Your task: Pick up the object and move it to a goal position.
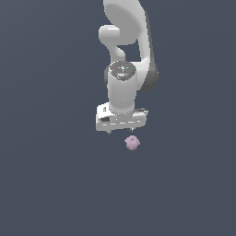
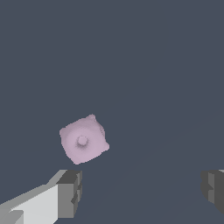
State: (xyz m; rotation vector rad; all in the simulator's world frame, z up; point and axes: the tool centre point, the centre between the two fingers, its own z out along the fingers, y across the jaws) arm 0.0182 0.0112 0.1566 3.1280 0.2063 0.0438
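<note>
Beneath spread claw (image 1: 120, 132), pink lump (image 1: 132, 143), fingertips cropped

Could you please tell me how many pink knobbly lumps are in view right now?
1. The single pink knobbly lump lies on the dark floor just below the open pincer, toward the exterior view's right of it; the wrist view shows it ungrasped. None seems hidden.

Plain dark slate-grey surface (image 1: 46, 184), perhaps a floor

Tiny pale pink-lilac knobbly object (image 1: 132, 143), roundish with a central nub, lying free on the dark grey surface
</note>
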